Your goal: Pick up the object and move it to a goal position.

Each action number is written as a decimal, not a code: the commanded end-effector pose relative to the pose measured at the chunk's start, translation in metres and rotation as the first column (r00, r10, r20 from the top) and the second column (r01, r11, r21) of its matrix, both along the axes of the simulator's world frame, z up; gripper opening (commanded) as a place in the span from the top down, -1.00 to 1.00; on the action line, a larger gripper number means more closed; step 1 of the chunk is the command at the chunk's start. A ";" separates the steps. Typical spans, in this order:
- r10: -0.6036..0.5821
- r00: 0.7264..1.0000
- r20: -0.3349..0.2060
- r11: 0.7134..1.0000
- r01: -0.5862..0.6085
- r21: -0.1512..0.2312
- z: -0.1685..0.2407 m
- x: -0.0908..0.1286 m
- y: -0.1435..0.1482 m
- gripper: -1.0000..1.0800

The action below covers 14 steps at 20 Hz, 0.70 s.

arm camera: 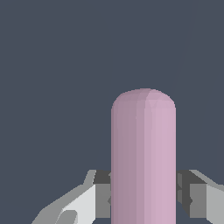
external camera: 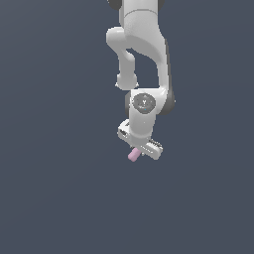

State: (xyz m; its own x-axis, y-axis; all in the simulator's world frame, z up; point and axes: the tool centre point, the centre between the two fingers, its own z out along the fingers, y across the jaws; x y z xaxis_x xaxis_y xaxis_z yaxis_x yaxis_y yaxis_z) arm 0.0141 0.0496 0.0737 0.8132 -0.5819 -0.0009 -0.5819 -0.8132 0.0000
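So the object (arm camera: 143, 157), that little pale pink capsule-shaped stick, is sitting right between my gripper's fingers. In the wrist view it fills only part of the frame: rounded end pointing away from the camera, plain matte sides, and a finger pad (arm camera: 101, 199) pressed up against each side of it. No gap I can see on either side, so I'd call the gripper (arm camera: 143, 197) clamped onto it.

From the exterior view the object (external camera: 133, 155) is just a small pink stub poking out below the gripper (external camera: 140, 150), slanted down toward the exterior view's left. The hand is tilted rather than pointing straight down, and the stick follows that tilt.

Above it the white Panda arm (external camera: 141, 54) comes down from the top of the frame, folded at the elbow, with the round wrist joint just above the hand. Everything else is flat dark blue-grey background (external camera: 49, 149), and I can't tell where any surface lies under the object.
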 end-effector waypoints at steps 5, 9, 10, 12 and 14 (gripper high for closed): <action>0.000 1.000 0.001 1.000 0.000 0.000 0.037 -0.039 0.010 1.00; 0.000 1.000 0.001 1.000 0.000 0.000 0.061 -0.064 0.016 1.00; 0.000 1.000 0.001 1.000 0.000 0.000 0.067 -0.069 0.018 1.00; 0.000 1.000 0.001 1.000 0.000 0.000 0.077 -0.080 0.021 1.00; 0.000 1.000 0.001 1.000 0.000 0.000 0.087 -0.089 0.023 1.00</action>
State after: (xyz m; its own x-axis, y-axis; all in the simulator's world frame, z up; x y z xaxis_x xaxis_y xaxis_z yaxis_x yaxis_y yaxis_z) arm -0.0672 0.0709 0.1530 0.8135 -0.5816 -0.0005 -0.5816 -0.8135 -0.0008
